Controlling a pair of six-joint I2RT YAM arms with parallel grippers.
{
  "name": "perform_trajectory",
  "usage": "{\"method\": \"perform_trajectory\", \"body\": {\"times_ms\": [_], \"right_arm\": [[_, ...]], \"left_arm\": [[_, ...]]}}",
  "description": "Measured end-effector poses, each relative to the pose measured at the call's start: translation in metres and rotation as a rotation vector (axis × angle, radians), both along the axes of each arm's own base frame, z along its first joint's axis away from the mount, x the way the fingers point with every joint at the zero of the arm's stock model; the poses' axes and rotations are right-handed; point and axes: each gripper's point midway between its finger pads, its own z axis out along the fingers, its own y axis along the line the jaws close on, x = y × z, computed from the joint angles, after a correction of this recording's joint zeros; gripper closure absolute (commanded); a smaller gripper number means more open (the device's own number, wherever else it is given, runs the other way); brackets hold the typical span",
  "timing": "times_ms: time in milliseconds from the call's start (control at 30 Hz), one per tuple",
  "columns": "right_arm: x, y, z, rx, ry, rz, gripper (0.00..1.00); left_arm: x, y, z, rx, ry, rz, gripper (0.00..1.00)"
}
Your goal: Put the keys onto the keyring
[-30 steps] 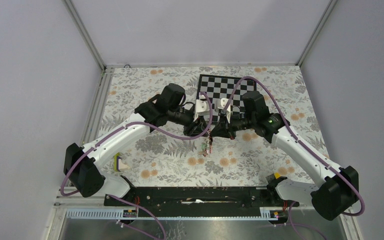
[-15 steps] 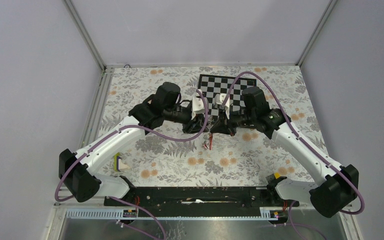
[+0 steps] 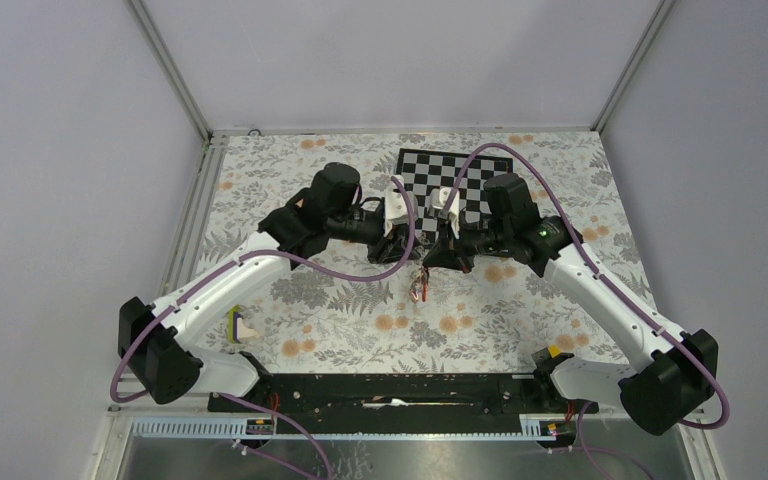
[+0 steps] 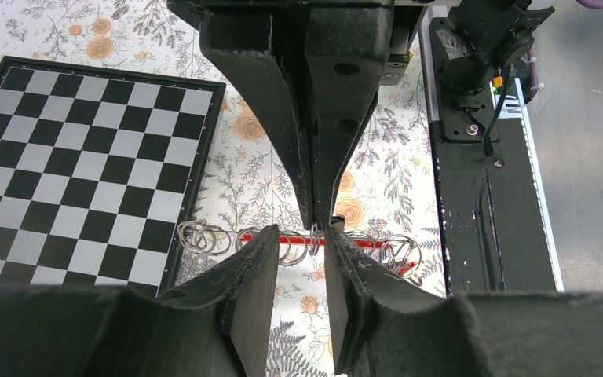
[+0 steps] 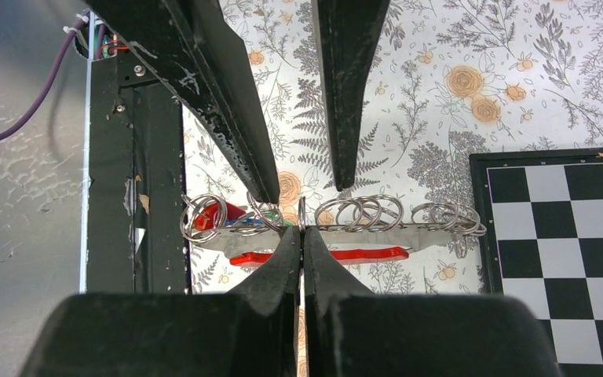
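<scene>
**Two grippers meeting tip to tip over a bunch of rings and keys**

The right gripper (image 5: pixel 302 236) has its two black fingers pressed flat together on a thin strip of metal. This is apparently one loop of the silver wire keyring (image 5: pixel 359 214) seen edge-on, though the view is too close to be certain. Facing it tip to tip, the left gripper (image 4: pixel 302 234) stands partly open, its fingers set to either side of the right gripper's tips, gripping nothing that can be seen. The keyring's loops spread in a row to both sides of the pinch point. A red plastic-tagged key (image 5: pixel 322 256) lies along that row. Slivers of blue and green show among the loops near one left finger. In the overhead view the bunch dangles beneath the joined grippers, above the floral-patterned tablecloth (image 3: pixel 310 300) and near the black-and-white chequered board (image 3: pixel 440 175). A yellow-and-white block (image 3: pixel 238 327) lies well apart, beside the left arm's base.
</scene>
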Motion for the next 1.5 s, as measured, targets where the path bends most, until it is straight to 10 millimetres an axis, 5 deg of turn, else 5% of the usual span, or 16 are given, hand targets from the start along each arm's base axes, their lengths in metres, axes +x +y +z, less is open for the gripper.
{"method": "perform_trajectory", "body": {"times_ms": [333, 600, 1167, 1400, 1500], "right_arm": [[0.001, -0.001, 0.000, -0.005, 0.006, -0.015, 1.00], [0.001, 0.000, 0.000, -0.002, 0.012, -0.019, 1.00], [0.001, 0.000, 0.001, 0.001, 0.018, -0.024, 1.00], [0.001, 0.000, 0.001, 0.002, 0.019, -0.026, 1.00], [0.002, 0.000, 0.002, 0.005, 0.017, -0.027, 0.95]], "left_arm": [[-0.002, -0.002, -0.016, 0.007, 0.037, -0.010, 0.68], [-0.003, -0.004, -0.019, 0.006, 0.059, -0.012, 0.79], [-0.003, -0.005, -0.027, 0.012, 0.082, -0.013, 0.79], [-0.004, -0.006, -0.027, 0.010, 0.088, -0.016, 1.00], [-0.005, -0.006, -0.027, 0.008, 0.096, -0.023, 1.00]]}}
